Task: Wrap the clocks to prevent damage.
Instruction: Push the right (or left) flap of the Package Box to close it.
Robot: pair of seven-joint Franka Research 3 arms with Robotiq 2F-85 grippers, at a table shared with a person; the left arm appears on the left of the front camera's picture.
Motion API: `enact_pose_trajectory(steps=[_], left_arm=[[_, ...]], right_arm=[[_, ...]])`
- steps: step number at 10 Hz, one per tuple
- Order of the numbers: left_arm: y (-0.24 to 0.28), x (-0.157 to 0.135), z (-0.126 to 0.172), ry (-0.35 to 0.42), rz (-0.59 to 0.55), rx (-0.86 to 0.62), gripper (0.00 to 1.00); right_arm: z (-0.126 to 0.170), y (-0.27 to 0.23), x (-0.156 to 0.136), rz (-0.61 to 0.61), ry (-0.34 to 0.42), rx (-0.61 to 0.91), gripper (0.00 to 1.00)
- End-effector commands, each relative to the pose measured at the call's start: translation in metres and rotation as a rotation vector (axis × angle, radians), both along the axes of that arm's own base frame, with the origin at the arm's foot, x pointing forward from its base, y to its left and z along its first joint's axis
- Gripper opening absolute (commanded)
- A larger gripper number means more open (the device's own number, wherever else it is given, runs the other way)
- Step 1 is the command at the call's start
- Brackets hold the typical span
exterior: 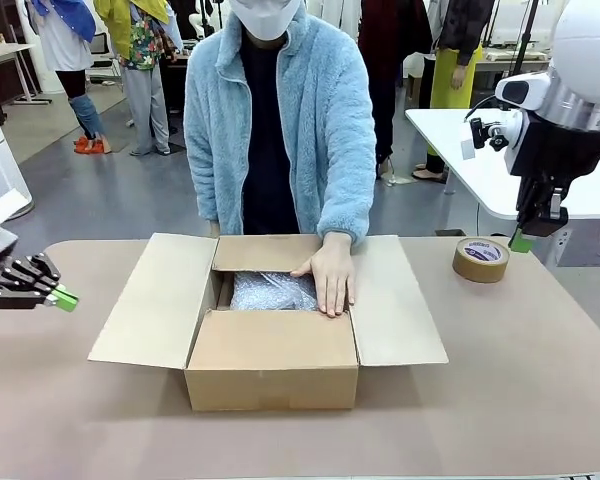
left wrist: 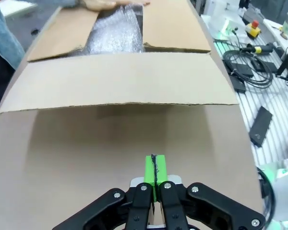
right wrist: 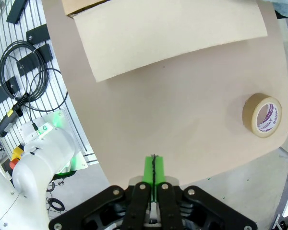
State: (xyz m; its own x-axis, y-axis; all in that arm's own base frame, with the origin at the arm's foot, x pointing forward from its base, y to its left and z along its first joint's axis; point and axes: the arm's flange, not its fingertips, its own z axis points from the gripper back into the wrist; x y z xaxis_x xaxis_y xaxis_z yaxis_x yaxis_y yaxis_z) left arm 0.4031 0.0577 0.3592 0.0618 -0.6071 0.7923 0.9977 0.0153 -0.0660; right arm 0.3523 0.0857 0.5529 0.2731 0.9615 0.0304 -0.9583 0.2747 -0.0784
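Brown tabletop [exterior: 540, 380] spanned the work area, with a person standing at its far edge.

1. Task item. A bubble-wrapped bundle [exterior: 270, 292] lay inside the cardboard box [exterior: 272, 372] at the centre of the tabletop. What the wrap enclosed could not be told from any view.
2. Box. The left and right flaps were spread outward and lay nearly level. The near flap was folded inward over the front part of the opening. The far flap leaned over the rear part.
3. Person. One hand [exterior: 330, 275] rested palm down at the right side of the opening, just beside the bundle, with its fingertips on the near flap.
4. Tape. A roll of brown tape [exterior: 481, 259] lay flat on the tabletop to the right of the box, apart from the right flap.
5. Left gripper [exterior: 65, 298]. It hung over the left end of the tabletop, pointing toward the box. Its green pads were pressed together with nothing between them.
6. Right gripper [exterior: 521, 242]. It was raised at the far right, just beyond the tape roll, pointing down. Its pads met with no gap, and it carried nothing.
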Motion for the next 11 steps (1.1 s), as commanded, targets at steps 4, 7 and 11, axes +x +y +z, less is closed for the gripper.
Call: enact_pose_trajectory(steps=[4,7,11], left_arm=[[-0.051,0.031,-0.055,-0.141,0.047,-0.044,0.01],[-0.063,0.043,-0.062,-0.095,0.034,-0.213,0.01],[-0.070,0.047,-0.070,-0.020,-0.044,-0.472,0.01]], right_arm=[[-0.001,0.002,0.001,-0.011,-0.006,0.018,0.01],[-0.001,0.002,0.001,-0.011,-0.006,0.018,0.01],[-0.001,0.002,0.001,-0.011,-0.006,0.018,0.01]])
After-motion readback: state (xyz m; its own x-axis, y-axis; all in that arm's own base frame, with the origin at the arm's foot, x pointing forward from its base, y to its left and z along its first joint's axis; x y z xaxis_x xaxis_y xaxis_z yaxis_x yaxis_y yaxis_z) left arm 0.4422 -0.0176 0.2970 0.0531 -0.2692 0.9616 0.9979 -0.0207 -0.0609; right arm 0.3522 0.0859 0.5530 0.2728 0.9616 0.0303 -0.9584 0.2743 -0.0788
